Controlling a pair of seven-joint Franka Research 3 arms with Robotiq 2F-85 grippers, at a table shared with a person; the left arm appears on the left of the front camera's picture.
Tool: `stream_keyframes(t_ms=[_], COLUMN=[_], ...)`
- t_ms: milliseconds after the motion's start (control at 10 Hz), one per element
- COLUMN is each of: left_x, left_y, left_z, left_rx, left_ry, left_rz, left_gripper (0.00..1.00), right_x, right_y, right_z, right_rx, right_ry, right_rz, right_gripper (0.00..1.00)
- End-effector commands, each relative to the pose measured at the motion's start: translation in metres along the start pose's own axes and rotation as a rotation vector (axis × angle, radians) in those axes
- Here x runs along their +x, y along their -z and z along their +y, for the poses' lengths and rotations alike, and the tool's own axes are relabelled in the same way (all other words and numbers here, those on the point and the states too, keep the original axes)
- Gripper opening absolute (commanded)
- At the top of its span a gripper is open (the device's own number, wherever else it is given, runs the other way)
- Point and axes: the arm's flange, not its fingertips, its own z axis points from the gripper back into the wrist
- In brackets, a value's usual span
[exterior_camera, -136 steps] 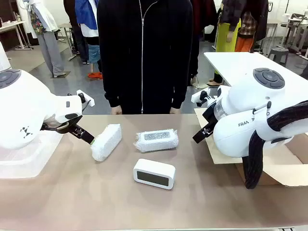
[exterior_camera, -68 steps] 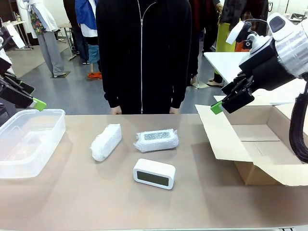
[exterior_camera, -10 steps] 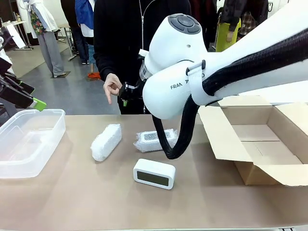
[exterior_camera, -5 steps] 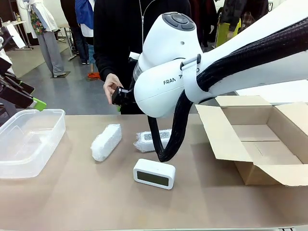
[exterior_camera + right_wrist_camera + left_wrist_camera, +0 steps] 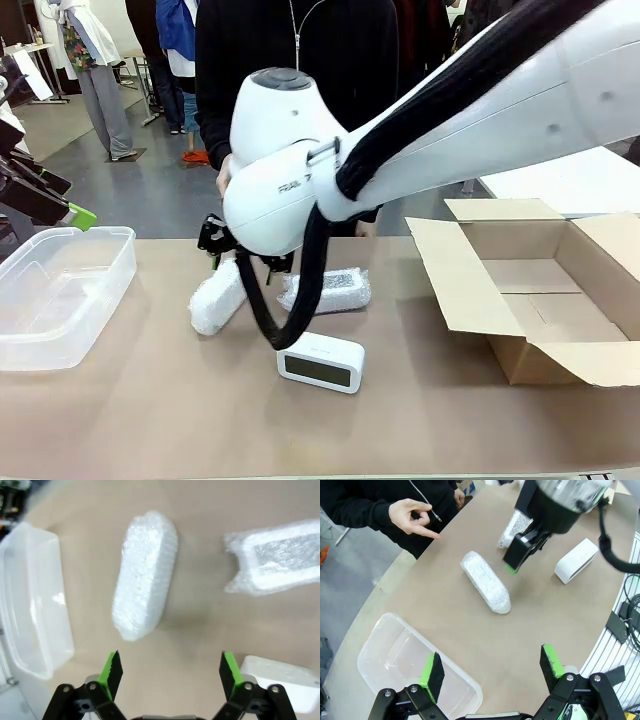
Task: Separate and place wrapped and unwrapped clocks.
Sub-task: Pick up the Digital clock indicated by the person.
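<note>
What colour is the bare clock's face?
Dark grey to black, set in a white case. The bare clock shows best in the front view.

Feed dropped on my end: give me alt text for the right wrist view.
The right gripper, jaws open and empty, looks down on a bubble-wrapped bundle lying on the brown table. A second wrapped bundle sits at upper right, the bare white clock at lower right, a clear plastic tub along the left edge.

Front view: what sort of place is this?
Probably a robot lab or workshop: a white arm reaches over a brown table, a person stands opposite, and a second white table stands behind.
</note>
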Motion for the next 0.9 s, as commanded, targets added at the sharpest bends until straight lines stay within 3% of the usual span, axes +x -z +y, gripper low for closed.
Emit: stream_keyframes(t_ms=[0, 400, 800], left_x=[-0.001, -0.001, -0.001], left_y=[0.000, 0.000, 0.000], left_z=[0.001, 0.001, 0.001], left_rx=[-0.005, -0.005, -0.005], left_ry=[-0.002, -0.002, -0.002], left_rz=[-0.003, -0.003, -0.003], left_gripper=[1.00, 1.00, 1.00], right_x=[0.009, 0.025, 0.045], right_y=[0.028, 0.060, 0.082], right_z=[0.032, 0.048, 0.059], right_rx=[0.017, 0.015, -0.095], right_ry=[0.103, 0.194, 0.227], right_rz=[-0.081, -0.118, -0.040], right_gripper=[1.00, 1.00, 1.00])
